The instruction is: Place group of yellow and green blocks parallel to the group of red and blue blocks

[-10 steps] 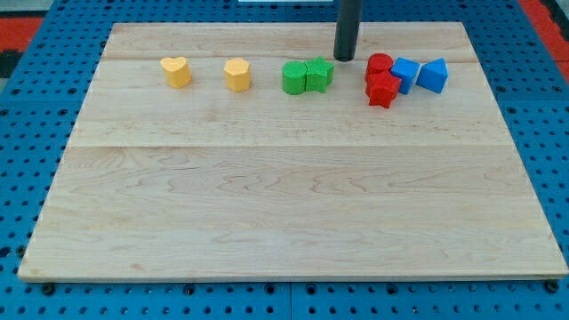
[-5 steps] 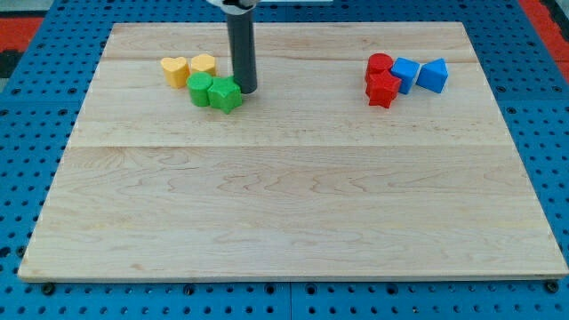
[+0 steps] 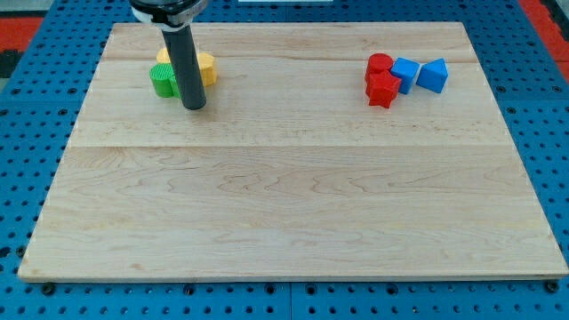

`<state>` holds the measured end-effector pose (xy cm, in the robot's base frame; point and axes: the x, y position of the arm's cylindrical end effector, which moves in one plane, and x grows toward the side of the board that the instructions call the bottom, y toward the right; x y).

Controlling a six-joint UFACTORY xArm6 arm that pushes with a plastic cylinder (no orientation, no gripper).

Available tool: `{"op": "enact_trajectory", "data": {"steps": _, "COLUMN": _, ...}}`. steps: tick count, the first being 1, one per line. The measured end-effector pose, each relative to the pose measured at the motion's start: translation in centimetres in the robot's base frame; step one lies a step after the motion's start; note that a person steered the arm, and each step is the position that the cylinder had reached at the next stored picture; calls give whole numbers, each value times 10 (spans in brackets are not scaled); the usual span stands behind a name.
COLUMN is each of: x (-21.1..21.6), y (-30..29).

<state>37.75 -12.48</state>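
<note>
My tip point(image 3: 194, 106) rests on the wooden board point(image 3: 284, 196) at the upper left. Just above and left of it sits a tight cluster: a green block point(image 3: 162, 81) at the left, a yellow block point(image 3: 206, 68) at the right, and another yellow block point(image 3: 164, 56) peeking out at the top. The rod hides the middle of this cluster, so a second green block shows only in part. At the upper right sit two red blocks point(image 3: 382, 77), one above the other, with a blue block point(image 3: 405, 74) touching them and a blue block point(image 3: 434, 75) just to its right.
The board lies on a blue perforated table point(image 3: 27, 160). The yellow-green cluster is near the board's top-left corner, and the red-blue group is near its top-right edge.
My tip has moved left and slightly down. The green and yellow blocks have been pushed left and packed closer together. The red and blue blocks have not moved.
</note>
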Motion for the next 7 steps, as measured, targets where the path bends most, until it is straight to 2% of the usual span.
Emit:
{"op": "enact_trajectory", "data": {"steps": 1, "x": 20, "y": 18}}
{"op": "enact_trajectory", "data": {"steps": 2, "x": 19, "y": 80}}
{"op": "enact_trajectory", "data": {"steps": 3, "x": 1, "y": 158}}
{"op": "enact_trajectory", "data": {"steps": 5, "x": 5, "y": 342}}
{"op": "enact_trajectory", "data": {"steps": 6, "x": -33, "y": 410}}
{"op": "enact_trajectory", "data": {"steps": 7, "x": -61, "y": 384}}
